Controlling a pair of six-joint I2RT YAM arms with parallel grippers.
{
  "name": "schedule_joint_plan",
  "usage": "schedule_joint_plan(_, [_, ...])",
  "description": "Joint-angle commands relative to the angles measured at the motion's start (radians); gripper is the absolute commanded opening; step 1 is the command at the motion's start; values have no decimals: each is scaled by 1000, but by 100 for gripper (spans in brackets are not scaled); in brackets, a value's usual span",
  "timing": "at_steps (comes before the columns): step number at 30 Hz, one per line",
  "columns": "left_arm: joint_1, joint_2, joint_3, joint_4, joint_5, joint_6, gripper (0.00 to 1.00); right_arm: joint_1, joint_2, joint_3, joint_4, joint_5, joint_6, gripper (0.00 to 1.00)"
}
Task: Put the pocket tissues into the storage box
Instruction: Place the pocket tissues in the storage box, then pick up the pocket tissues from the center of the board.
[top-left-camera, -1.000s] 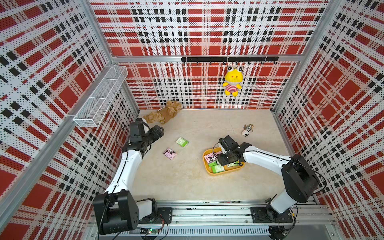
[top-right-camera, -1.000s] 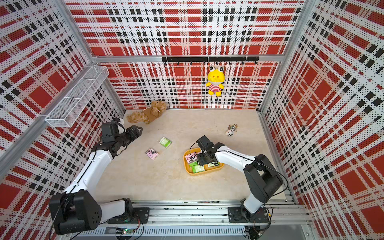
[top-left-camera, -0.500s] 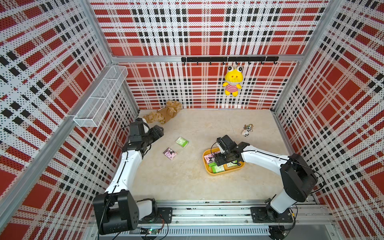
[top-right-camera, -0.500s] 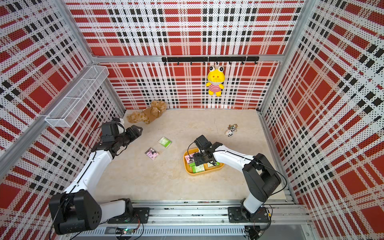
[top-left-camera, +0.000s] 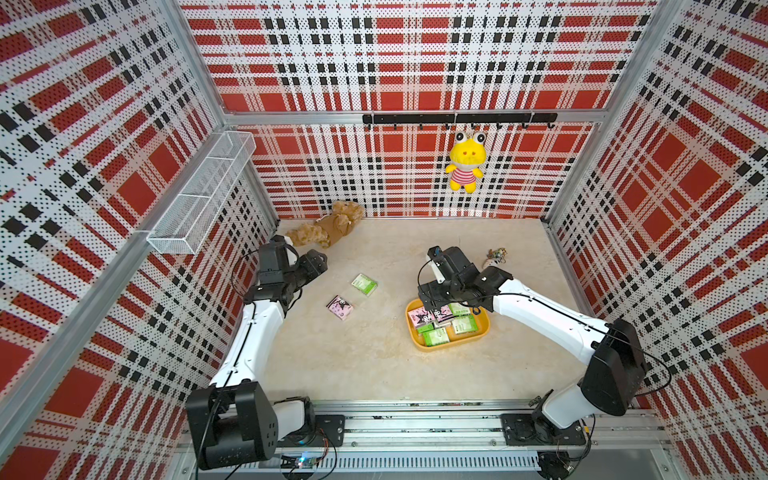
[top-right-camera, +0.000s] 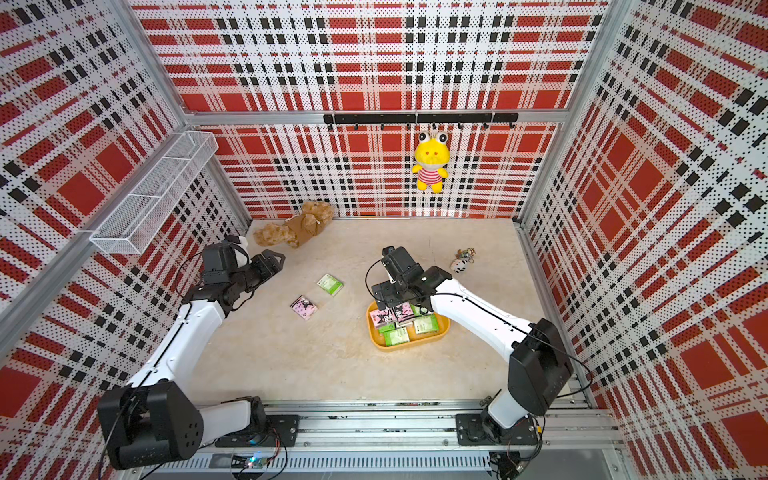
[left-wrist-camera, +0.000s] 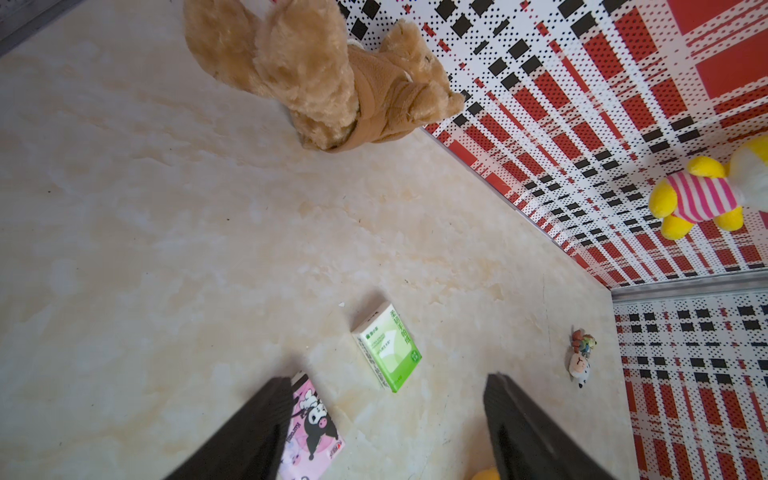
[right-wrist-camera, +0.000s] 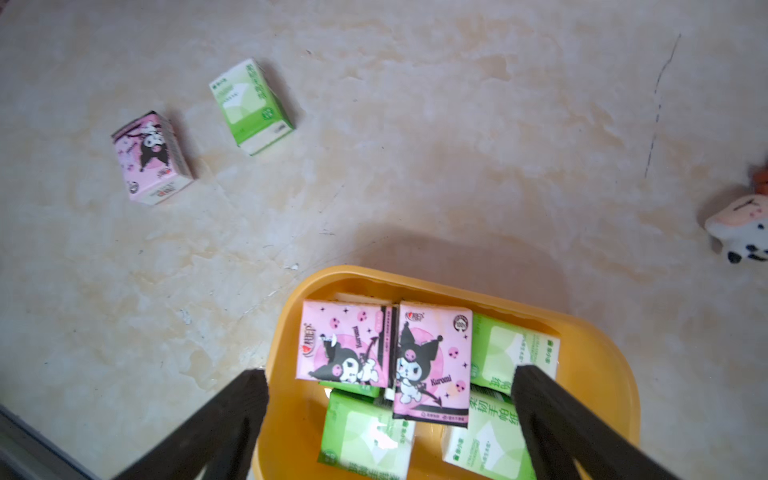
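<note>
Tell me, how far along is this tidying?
Done: several green and pink tissue packs lie in the shallow yellow plastic tray. In hand: nothing; right pincer and left pincer both open. Left: one pink cartoon pack and one green pack on the beige floor.

A shallow yellow-orange plastic tray (top-right-camera: 415, 344) sits on a beige marbled surface (top-right-camera: 332, 365), holding pink and green tissue packs (top-right-camera: 397, 336); the right arm's black tool (top-right-camera: 384, 302) hangs over its far end; one loose green-and-white pack (top-right-camera: 330, 284) and one loose pink pack (top-right-camera: 304, 307) lie between the tray and the left arm's tool (top-right-camera: 276, 260).
</note>
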Motion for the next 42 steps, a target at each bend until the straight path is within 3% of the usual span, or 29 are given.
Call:
schedule_joint_plan(1, [15,-29,27,5,-23,-7,80,46,75,72,30,3,-23,100])
schedule_joint_plan(10, [85,-62,10,-17,-11,19,80,103,465,470,48,-51,-101,100])
schedule_joint_plan(17, [94,-78,-19,-18,-7,24,80,109,751,821,-90,-78,-138,100])
schedule_joint_plan(30, [97,-59,-18,-17,-12,48,80,115,916,935,-78,-89,-176,99])
schedule_joint_plan(42, [97,-48,-28,-17,-17,72,80,115,1005,1061,-104,-25,-200,100])
